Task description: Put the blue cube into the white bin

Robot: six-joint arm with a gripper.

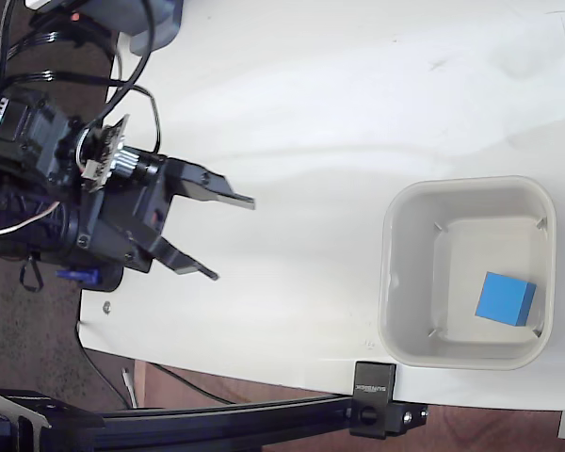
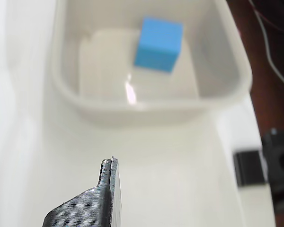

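Note:
The blue cube [image 1: 506, 298] lies on the floor of the white bin [image 1: 392, 282], near its lower right corner in the fixed view. My gripper [image 1: 234, 239] hovers over the white table far to the left of the bin, open, with nothing between its black fingers. In the wrist view the cube [image 2: 158, 43] sits inside the bin [image 2: 146, 108] ahead of me, and only one metal fingertip [image 2: 110, 175] shows at the bottom edge.
A black clamp [image 1: 374, 411] on a dark rail [image 1: 217, 419] sits at the table's front edge just below the bin; the clamp [image 2: 248, 168] also shows in the wrist view. A grey-blue casing [image 1: 155, 24] and cables are at the top left.

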